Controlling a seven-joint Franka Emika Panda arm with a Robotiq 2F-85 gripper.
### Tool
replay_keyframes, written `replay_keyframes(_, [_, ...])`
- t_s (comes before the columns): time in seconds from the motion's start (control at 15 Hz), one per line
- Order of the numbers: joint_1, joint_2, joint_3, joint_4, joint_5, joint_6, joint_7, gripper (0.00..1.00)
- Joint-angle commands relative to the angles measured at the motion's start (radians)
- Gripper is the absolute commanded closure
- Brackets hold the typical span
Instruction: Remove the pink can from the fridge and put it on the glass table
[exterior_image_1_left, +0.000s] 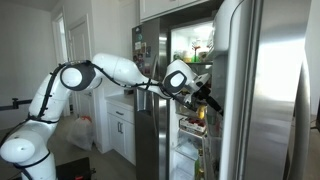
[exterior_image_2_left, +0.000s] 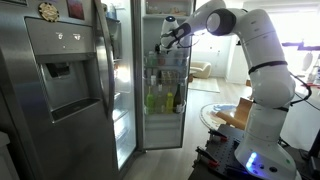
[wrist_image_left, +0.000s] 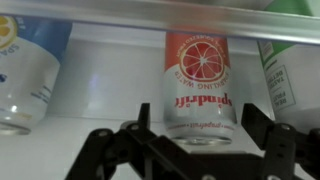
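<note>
Upside-down "spindrift" on pink can

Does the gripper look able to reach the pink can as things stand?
Probably yes. In the wrist view the pink can sits straight ahead of the open gripper, jaws spread wider than it. Only the shelf's rail crosses in front of its far end; gaps separate it from the blue container and the green can beside it.

Pink can btwn spread pincer jaws.

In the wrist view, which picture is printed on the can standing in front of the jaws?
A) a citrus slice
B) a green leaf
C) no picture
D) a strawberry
A: the pink can shows a round, segmented red-orange citrus slice on its reddish band.
</note>
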Motion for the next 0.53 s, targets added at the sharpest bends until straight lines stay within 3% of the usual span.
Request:
replay_keyframes(0.0, [0.012, 0.019, -0.022, 0.031, -0.026, 0.011, 0.03, 0.38])
replay_keyframes(0.13, [0.014, 0.018, -0.023, 0.029, -0.027, 0.011, 0.031, 0.54])
replay_keyframes(0.47, [0.018, 0.01, -0.026, 0.02, -0.029, 0.014, 0.032, 0.55])
